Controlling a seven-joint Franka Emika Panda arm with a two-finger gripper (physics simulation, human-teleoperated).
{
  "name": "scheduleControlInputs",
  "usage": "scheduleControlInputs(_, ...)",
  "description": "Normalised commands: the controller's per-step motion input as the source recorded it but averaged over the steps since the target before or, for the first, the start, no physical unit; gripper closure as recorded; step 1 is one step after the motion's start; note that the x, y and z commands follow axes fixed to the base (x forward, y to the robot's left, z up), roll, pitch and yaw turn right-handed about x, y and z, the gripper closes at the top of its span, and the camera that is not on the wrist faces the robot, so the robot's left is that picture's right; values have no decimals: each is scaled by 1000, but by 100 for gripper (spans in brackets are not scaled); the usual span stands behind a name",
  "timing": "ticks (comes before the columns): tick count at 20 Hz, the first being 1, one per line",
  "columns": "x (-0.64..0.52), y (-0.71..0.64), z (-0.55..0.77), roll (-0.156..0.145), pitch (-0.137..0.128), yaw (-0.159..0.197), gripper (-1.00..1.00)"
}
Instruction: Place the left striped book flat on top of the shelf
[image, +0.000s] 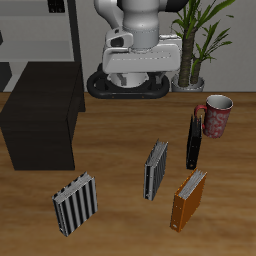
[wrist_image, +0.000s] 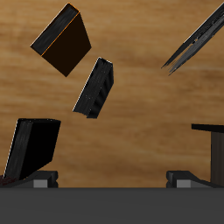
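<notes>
Nothing is picked up so far, so this is the very start: the reach toward the book. The gripper (wrist_image: 114, 178) hangs up high, back by the robot's base, with its jaws spread wide and nothing between them.

The target, the left striped book (image: 156, 168), stands on its edge out on the bench (image: 120, 135), roughly mid-table. It's between the robot and the front edge, just beside the orange book (image: 188, 198) and a bit farther back than it. It's well apart from the shelf (image: 40, 120), so there's a decent carry ahead.

I reckon the next move is to bring the arm forward and down over that book and turn the jaws to straddle its thin top edge. Then pinch it without knocking it into the orange book. After that it has to be tipped flat before it goes on the shelf top.

Head count:
- 2 striped books; the other striped book (image: 76, 203) sits near the front edge, in front of the shelf
- 1 orange book
- 1 dark book (image: 193, 138), upright right next to the mug (image: 216, 115)
- 1 mug
- 1 potted plant (image: 200, 40)
- 1 black shelf
- 1 grey rack (image: 35, 40) behind the shelf
</notes>
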Motion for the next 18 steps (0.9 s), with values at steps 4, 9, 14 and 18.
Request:
scheduleControlInputs(4,332,8,-65,-40,4,17,-100)
scheduleControlInputs(9,360,54,-106,-19,-11,9,-100)
scheduleControlInputs(14,255,163,-194,47,1,-20,-100)
scheduleControlInputs(18,222,1,-124,-10,-2,-34,-100)
